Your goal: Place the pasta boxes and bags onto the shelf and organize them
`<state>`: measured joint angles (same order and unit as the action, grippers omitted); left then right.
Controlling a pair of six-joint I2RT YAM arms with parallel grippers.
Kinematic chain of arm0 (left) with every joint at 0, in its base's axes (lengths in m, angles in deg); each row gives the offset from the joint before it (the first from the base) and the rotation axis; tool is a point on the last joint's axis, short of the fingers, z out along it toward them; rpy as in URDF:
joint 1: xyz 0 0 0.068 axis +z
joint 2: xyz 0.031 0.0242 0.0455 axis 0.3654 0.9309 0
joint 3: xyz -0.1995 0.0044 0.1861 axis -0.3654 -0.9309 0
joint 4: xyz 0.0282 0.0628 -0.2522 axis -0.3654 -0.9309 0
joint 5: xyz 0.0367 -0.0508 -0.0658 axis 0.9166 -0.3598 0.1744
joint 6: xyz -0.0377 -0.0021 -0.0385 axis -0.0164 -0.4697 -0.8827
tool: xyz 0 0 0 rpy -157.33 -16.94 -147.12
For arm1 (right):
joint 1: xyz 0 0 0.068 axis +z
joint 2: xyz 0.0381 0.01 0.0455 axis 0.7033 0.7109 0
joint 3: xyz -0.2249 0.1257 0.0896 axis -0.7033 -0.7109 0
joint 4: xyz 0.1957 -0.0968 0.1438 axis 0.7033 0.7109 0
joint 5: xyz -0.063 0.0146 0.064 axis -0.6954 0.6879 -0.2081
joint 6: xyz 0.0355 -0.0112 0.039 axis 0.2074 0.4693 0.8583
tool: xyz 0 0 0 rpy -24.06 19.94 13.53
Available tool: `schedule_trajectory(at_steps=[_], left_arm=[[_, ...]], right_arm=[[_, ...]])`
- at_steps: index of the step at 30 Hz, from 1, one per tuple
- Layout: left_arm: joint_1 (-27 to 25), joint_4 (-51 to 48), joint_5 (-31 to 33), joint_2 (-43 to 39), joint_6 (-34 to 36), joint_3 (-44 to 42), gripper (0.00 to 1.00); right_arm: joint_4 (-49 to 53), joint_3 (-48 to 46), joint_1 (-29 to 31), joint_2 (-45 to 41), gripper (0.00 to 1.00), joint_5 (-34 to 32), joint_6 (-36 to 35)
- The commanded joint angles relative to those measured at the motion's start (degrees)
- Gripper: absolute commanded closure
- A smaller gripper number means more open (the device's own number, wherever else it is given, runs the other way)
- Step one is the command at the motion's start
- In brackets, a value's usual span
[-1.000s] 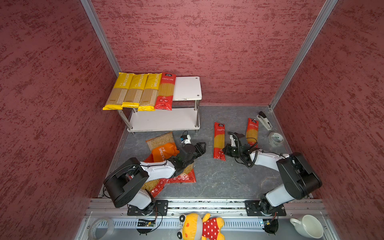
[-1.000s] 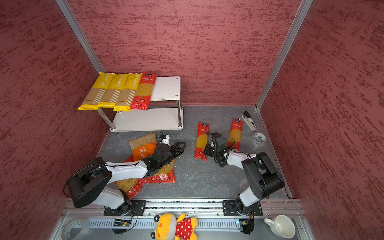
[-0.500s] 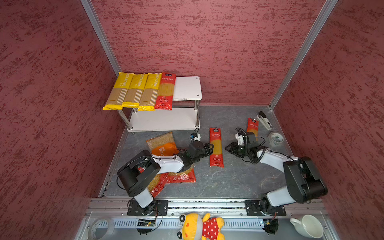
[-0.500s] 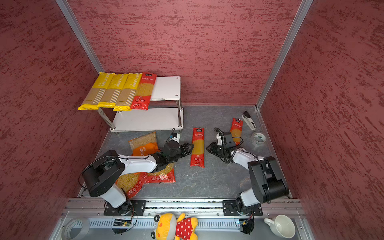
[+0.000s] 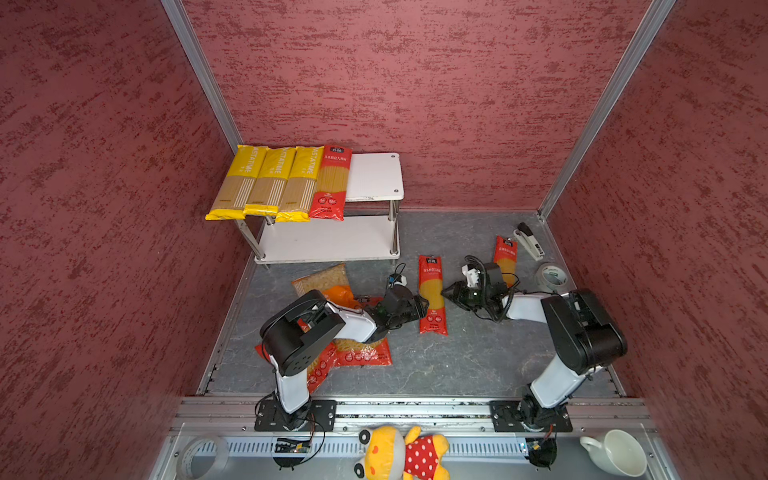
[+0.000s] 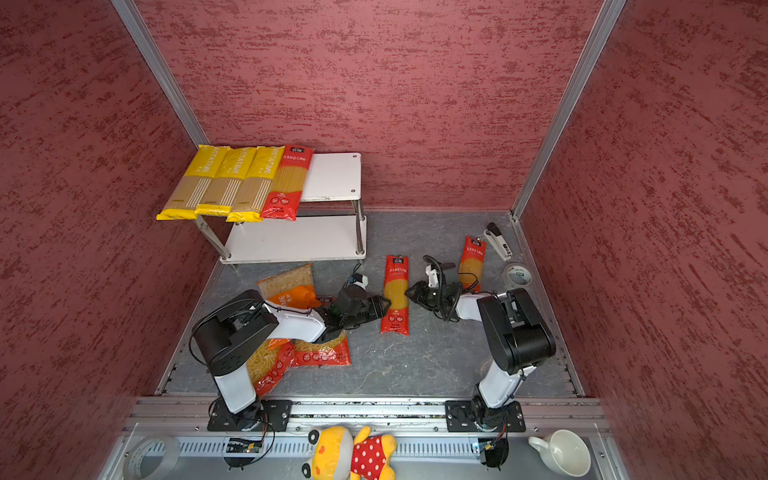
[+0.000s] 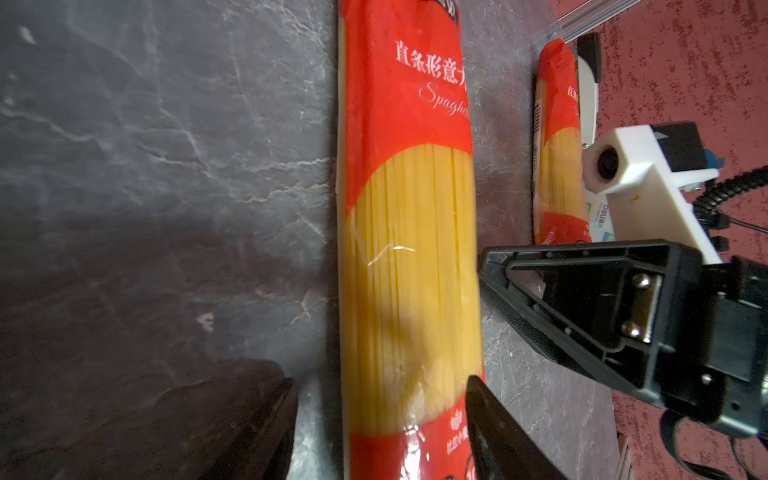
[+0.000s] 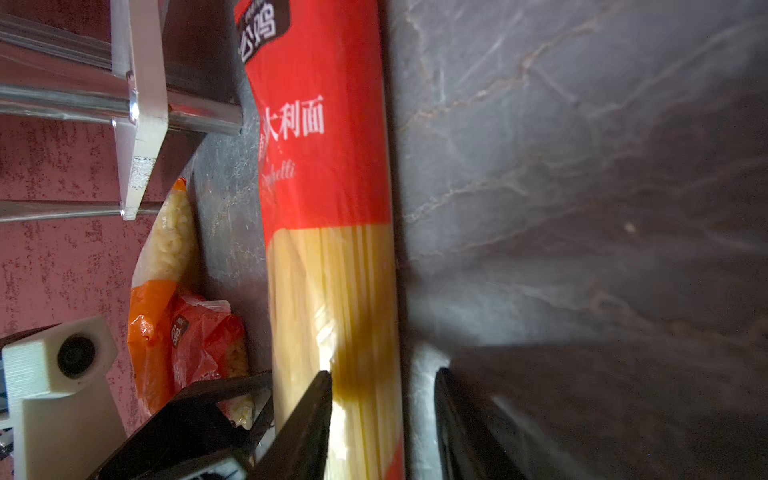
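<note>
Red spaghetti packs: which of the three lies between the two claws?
The middle-floor pack, between left claw and right claw. Another rests on the shelf; the third lies beside the stapler.

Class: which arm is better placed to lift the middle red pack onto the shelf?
Probably left: the left gripper stands open astride the pack, and the shelf is on its side. The right gripper sits at the pack's far edge.

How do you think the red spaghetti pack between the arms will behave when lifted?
The red spaghetti pack probably stays stiff, since straight strands fill it. Its glossy film looks slippery. Being long, it may tilt if gripped off-centre.
</note>
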<state>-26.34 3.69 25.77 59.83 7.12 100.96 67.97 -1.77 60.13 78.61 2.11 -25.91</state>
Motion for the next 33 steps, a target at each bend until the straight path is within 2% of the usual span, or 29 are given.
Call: schedule_trajectory(at_steps=[1, 7, 11, 17, 20, 24, 28, 33], left_arm=[[0.66, 0.13, -1.81, 1.96, -0.49, -0.27, 0.39], [1.34, 2.24, -2.08, 2.39, -0.7, -1.01, 0.45], [1.53, 2.79, -2.26, 2.56, -0.9, -1.37, 0.49], [1.82, 3.75, -2.63, 2.45, -1.23, -2.07, 0.65], [1.94, 4.04, -2.71, 2.48, -1.35, -2.31, 0.69], [2.04, 4.26, -2.79, 2.37, -1.74, -2.85, 0.7], [2.07, 3.69, -2.05, 1.6, -1.88, -3.32, 0.67], [2.13, 3.74, -2.51, 2.86, -1.91, -2.52, 0.64]], right_arm=[[-1.93, 0.55, 2.77, 2.81, 0.63, -0.67, 2.3], [-2.79, 0.81, 5.73, 3.31, 0.81, -2.14, 4.26], [-0.38, 1.41, 5.7, 1.28, 0.84, -2.29, 2.87], [-1.49, 0.69, 4.03, -1.7, 0.87, 1.19, 4.42], [-2.51, 0.02, 3.56, -1.62, 0.76, 2.51, 5.26], [1.75, 0.45, 2.64, -0.88, 0.61, -0.92, 3.19], [3.71, 0.71, 1.94, -0.2, 0.56, -2.35, 1.63], [2.02, 1.1, 2.06, 3.51, 0.53, 0.5, 1.83]])
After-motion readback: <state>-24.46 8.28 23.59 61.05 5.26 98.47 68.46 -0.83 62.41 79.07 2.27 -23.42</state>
